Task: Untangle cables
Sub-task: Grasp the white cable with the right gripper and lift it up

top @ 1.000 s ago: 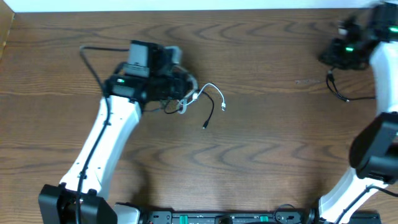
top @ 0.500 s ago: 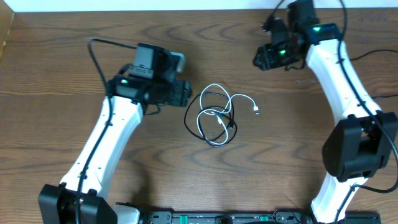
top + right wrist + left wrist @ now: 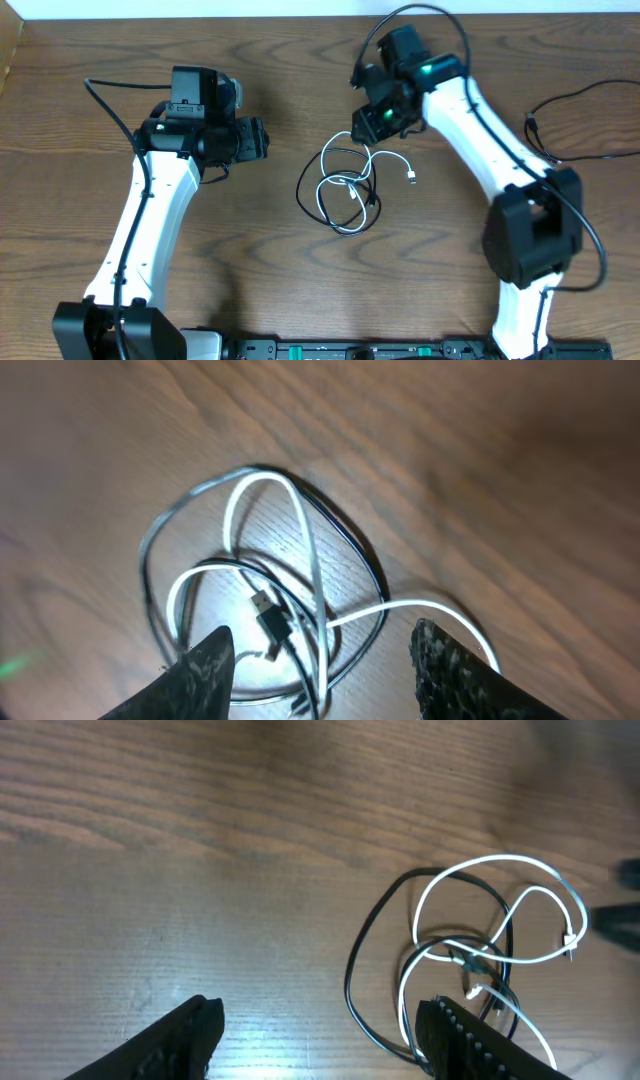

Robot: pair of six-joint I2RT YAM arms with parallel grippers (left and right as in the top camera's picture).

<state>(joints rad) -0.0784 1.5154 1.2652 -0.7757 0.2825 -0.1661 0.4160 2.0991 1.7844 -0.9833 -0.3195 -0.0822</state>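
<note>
Right end effector [image 3: 366, 124] reached the cables [image 3: 345, 182]; left end effector [image 3: 257, 140] backed away.
Both stood open, empty; cables lay just beside the nearer right one.

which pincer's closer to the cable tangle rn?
Right. The right pincer hangs open at the far edge of the cable tangle; the left pincer sits clear of it, off to its left.

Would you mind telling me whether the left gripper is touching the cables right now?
Apart. The overhead view shows bare wood between the left gripper and the cables.
</note>
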